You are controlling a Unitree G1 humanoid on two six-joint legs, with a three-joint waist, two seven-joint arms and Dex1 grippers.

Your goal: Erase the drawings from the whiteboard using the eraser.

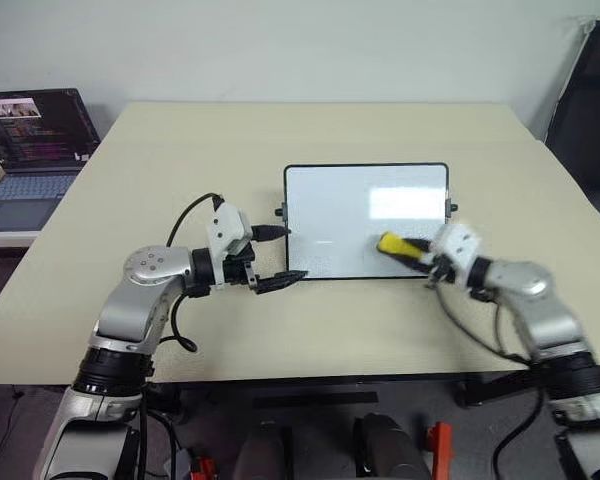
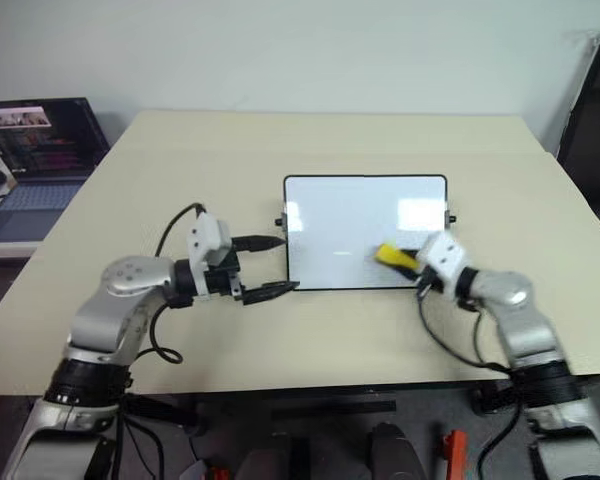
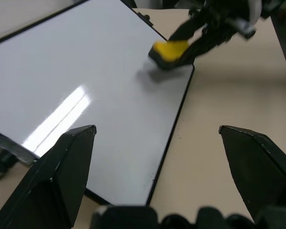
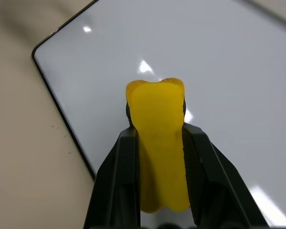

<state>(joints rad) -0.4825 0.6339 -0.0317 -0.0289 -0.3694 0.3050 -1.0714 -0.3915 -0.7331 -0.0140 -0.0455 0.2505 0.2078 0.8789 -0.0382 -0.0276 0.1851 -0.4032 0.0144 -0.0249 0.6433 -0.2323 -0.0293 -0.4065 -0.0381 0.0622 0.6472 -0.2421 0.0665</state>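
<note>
Table (image 1: 160,330): fills mid-frame. Whiteboard (image 1: 340,215): centre of frame, its white face showing no blue drawings. Left gripper (image 1: 278,257): left of centre, fingers spread wide at the board's lower-left corner, holding nothing. Right gripper (image 1: 425,257): lower right of centre, clamped tight on the yellow eraser (image 1: 398,245), which sits over the board's lower-right area. Judged step: wiping appears finished; next, check for residue and set the eraser down.

Beige table (image 1: 180,150), whiteboard (image 1: 330,215) lying flat near its middle
</note>
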